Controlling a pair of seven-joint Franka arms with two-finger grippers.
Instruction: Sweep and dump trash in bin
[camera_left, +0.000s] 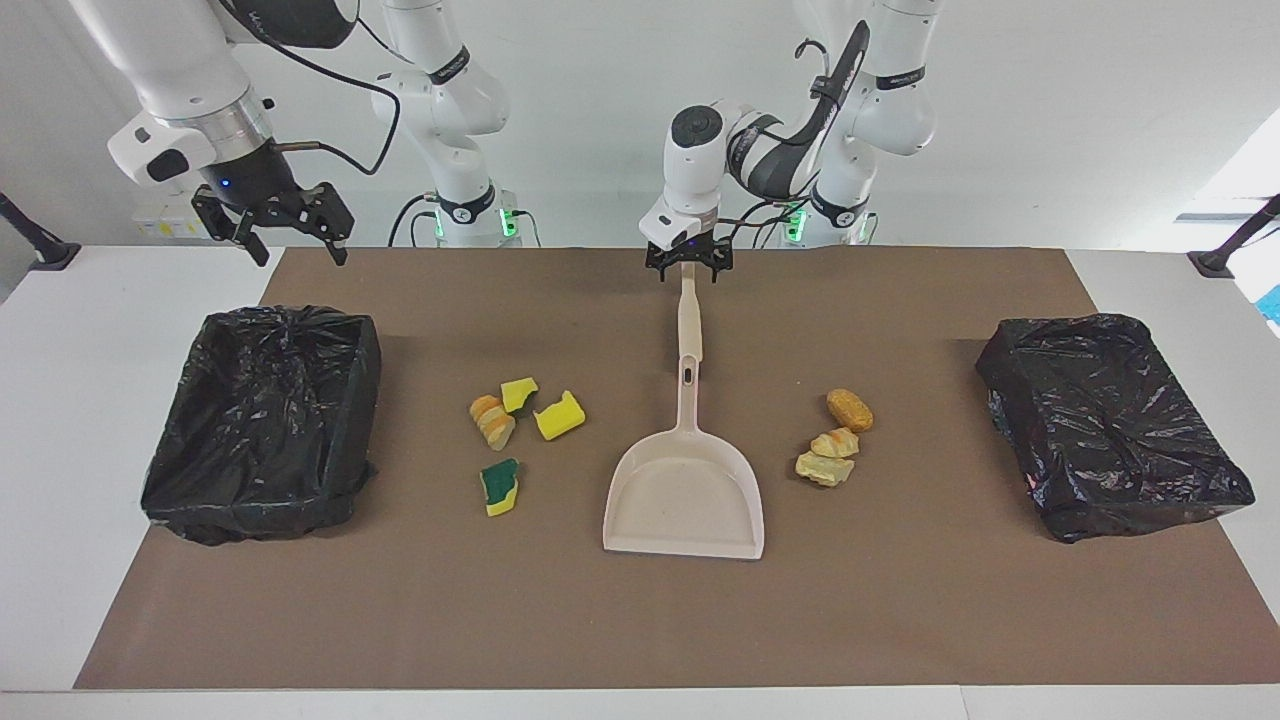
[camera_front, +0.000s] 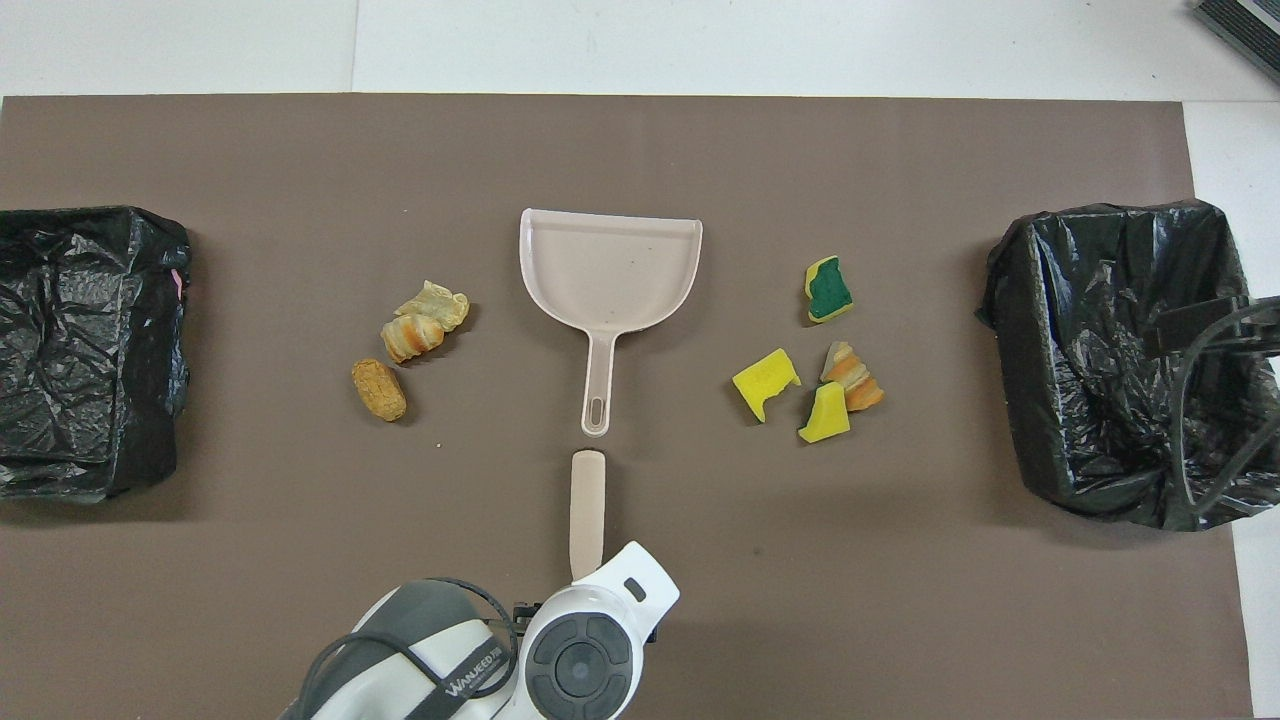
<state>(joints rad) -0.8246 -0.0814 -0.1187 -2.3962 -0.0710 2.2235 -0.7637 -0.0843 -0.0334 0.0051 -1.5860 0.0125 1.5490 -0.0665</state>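
The trash lies in two clusters on the brown mat. Yellow sponge chunks (camera_left: 558, 415) (camera_front: 765, 380), a green-faced chunk (camera_left: 499, 485) (camera_front: 828, 291) and a bread piece (camera_left: 492, 420) lie toward the right arm's end. Golden-brown bread pieces (camera_left: 849, 409) (camera_front: 412, 335) lie toward the left arm's end. A black-lined bin (camera_left: 265, 420) (camera_front: 1110, 350) stands at the right arm's end, with my right gripper (camera_left: 298, 252) open in the air high above its outer side, away from the mat's middle. My left gripper (camera_left: 687, 277) is open, astride the robot-side end of a beige stick (camera_left: 689, 320) (camera_front: 587, 505).
A beige dustpan (camera_left: 685, 495) (camera_front: 610, 265) lies mid-mat, its handle in line with the stick and its mouth turned away from the robots. A second black-bagged bin (camera_left: 1110, 420) (camera_front: 90, 350) sits at the left arm's end.
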